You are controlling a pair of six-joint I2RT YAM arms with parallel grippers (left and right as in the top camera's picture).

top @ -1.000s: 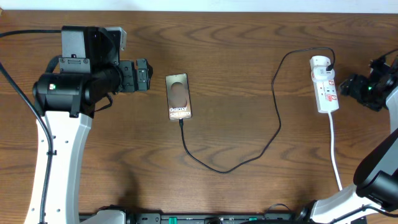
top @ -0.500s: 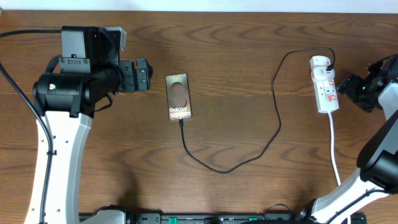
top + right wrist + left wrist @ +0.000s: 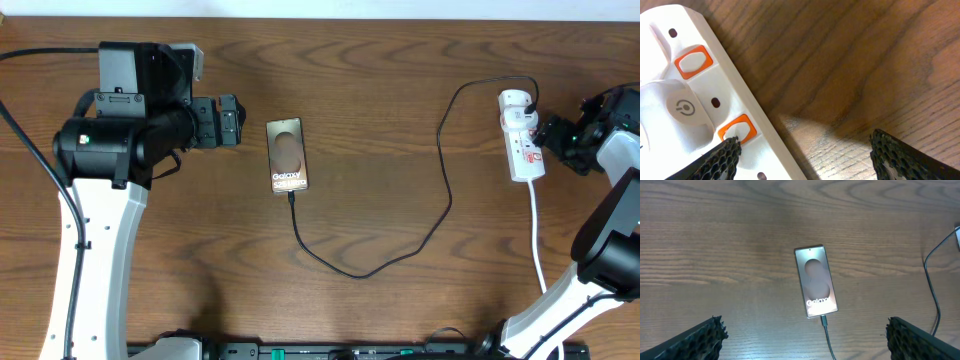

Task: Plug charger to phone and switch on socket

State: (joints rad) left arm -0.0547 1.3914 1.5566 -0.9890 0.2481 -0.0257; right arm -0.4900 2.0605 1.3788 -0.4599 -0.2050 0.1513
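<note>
The phone (image 3: 287,155) lies face up on the table left of centre, also in the left wrist view (image 3: 815,281). The charger cable (image 3: 440,190) runs from the phone's lower end, where its plug tip (image 3: 824,321) sits in the port, in a loop up to the socket (image 3: 522,135), a white power strip at the right. My left gripper (image 3: 232,122) is open and empty, just left of the phone. My right gripper (image 3: 545,138) is open at the socket's right edge; one finger rests over an orange-framed switch (image 3: 737,131).
A second orange-framed switch (image 3: 692,61) and a round power-symbol cap (image 3: 685,106) sit on the strip. The thick white cord (image 3: 538,240) runs from the strip toward the table's front edge. The table's back edge is close behind the strip.
My right gripper has moved left, from beside the socket to its right edge. The left arm, phone and cable have not moved.
</note>
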